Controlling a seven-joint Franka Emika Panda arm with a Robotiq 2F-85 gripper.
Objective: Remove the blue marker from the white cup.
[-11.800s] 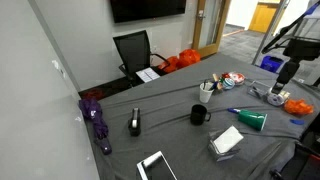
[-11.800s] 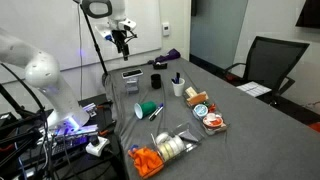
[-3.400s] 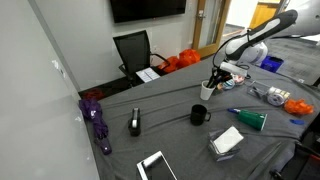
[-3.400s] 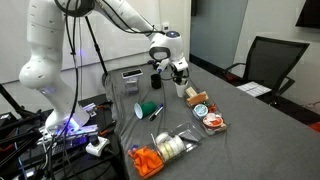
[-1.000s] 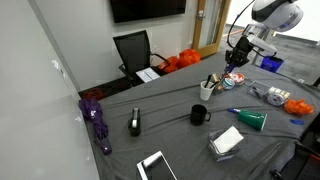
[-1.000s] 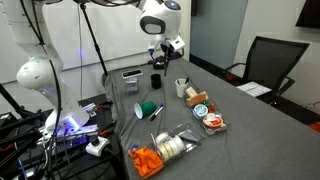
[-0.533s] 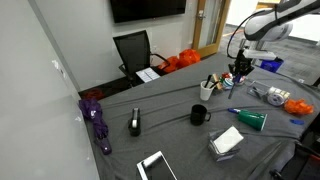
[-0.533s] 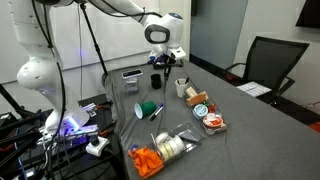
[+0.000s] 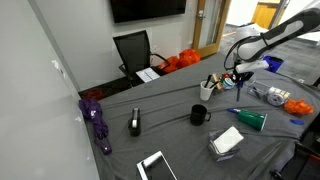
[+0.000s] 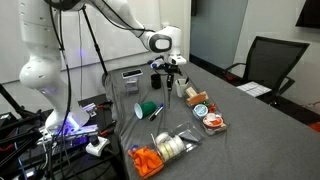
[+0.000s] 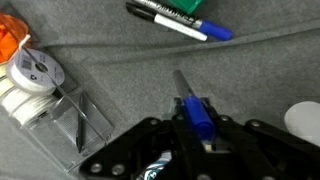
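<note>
My gripper [image 11: 197, 118] is shut on the blue marker [image 11: 198, 112], whose grey tip points down at the grey tablecloth. In both exterior views the gripper [image 9: 238, 78] [image 10: 170, 69] hangs low over the table, beside the white cup [image 9: 207, 90] [image 10: 181, 88] and apart from it. Other pens still stand in the cup. A white round edge at the right of the wrist view looks like the white cup [image 11: 305, 119].
A second blue-capped marker [image 11: 181, 19] lies by the green cup [image 9: 250, 120]. A black mug [image 9: 199, 115] stands mid-table. Tape rolls in a clear box [image 11: 32, 85] and orange items [image 9: 297, 104] lie near the gripper. A bundled purple object [image 9: 97, 118] lies at the far side.
The gripper has come down toward the table beside the white cup, still holding the blue marker. Nothing else has moved.
</note>
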